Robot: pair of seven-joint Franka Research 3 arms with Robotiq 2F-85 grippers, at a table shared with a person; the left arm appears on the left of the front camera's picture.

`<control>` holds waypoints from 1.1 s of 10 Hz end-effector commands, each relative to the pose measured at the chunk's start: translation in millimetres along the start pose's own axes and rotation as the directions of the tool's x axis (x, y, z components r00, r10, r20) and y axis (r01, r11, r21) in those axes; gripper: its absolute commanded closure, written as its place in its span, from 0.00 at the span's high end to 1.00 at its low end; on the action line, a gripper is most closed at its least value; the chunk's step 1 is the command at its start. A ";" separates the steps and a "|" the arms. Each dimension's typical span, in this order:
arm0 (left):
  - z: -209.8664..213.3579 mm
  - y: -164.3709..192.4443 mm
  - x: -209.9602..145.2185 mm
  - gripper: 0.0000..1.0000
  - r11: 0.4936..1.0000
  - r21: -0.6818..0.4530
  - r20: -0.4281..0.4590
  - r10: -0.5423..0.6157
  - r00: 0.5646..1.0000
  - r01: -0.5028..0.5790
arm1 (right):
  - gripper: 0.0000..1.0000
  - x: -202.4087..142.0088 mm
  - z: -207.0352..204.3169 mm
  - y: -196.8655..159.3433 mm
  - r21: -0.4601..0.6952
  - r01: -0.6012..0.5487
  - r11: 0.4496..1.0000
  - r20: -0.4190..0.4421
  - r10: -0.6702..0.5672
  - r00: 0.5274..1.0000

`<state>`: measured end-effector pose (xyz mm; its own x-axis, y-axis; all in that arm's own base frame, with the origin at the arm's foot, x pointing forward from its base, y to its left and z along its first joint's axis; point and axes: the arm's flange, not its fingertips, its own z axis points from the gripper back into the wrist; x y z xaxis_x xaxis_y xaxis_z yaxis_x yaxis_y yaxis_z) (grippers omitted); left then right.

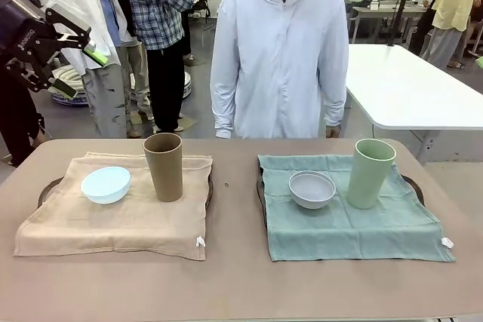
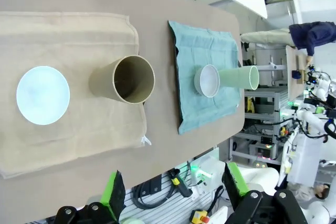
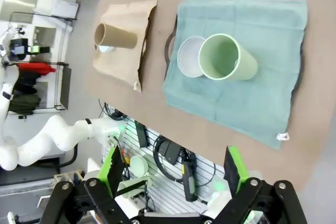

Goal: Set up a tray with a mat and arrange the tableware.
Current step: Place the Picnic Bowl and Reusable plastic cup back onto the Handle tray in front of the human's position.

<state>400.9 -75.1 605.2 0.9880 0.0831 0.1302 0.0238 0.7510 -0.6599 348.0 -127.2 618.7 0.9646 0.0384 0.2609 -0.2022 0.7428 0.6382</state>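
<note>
The left gripper (image 1: 64,58) hangs raised above the table's (image 1: 234,277) left far corner, fingers spread apart with nothing between them; the left wrist view confirms the gap between its green pads (image 2: 113,190).

On the left half of the table lies a beige mat (image 1: 113,220) draped over a dark tray (image 1: 50,186) (only the tray's handle ends show past the cloth). The pale blue bowl (image 1: 106,184) sits upright on this mat, toward its left side. Just beside it to the right stands the tan brown cup (image 1: 164,166), upright, mouth open upward.

On the right half, a teal mat (image 1: 347,224) covers a second dark tray (image 1: 413,186). The greyish white bowl (image 1: 312,188) rests near the mat's left-centre. The pale green cup (image 1: 370,173) stands upright just to its right.

A person (image 1: 279,50) in a white hooded jacket stands at the far edge, arms down.

The right gripper (image 3: 173,174) hovers above the near edge by the teal mat, released, its fingers wide apart and holding nothing.
</note>
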 end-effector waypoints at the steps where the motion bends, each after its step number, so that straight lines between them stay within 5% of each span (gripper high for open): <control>1: -0.2 -5.3 2.9 1.00 1.000 -0.013 -0.006 -0.009 1.000 0.009 | 1.00 -0.7 -1.1 -3.4 0.040 -0.003 0.999 -0.009 0.003 1.000; 3: -1.0 -2.8 0.0 1.00 1.000 -0.001 -0.001 -0.004 1.000 0.004 | 1.00 -0.4 -1.1 -1.0 0.005 0.003 1.000 -0.008 -0.003 1.000; 6: 7.3 63.5 20.3 1.00 0.991 -0.116 -0.108 0.049 0.993 -0.062 | 1.00 -24.1 4.0 -56.9 0.151 0.007 0.989 -0.124 0.012 0.992; 11: 23.7 157.2 18.2 1.00 0.959 -0.264 -0.161 0.060 0.985 -0.101 | 1.00 -69.5 -5.8 -151.6 0.180 0.260 0.949 -0.138 -0.237 0.962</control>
<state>416.1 55.8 525.8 0.9994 0.0154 -0.0314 -0.0346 0.5683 -0.8221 313.9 -240.8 504.0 0.9991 -0.0120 0.0416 -0.0269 0.5808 0.8136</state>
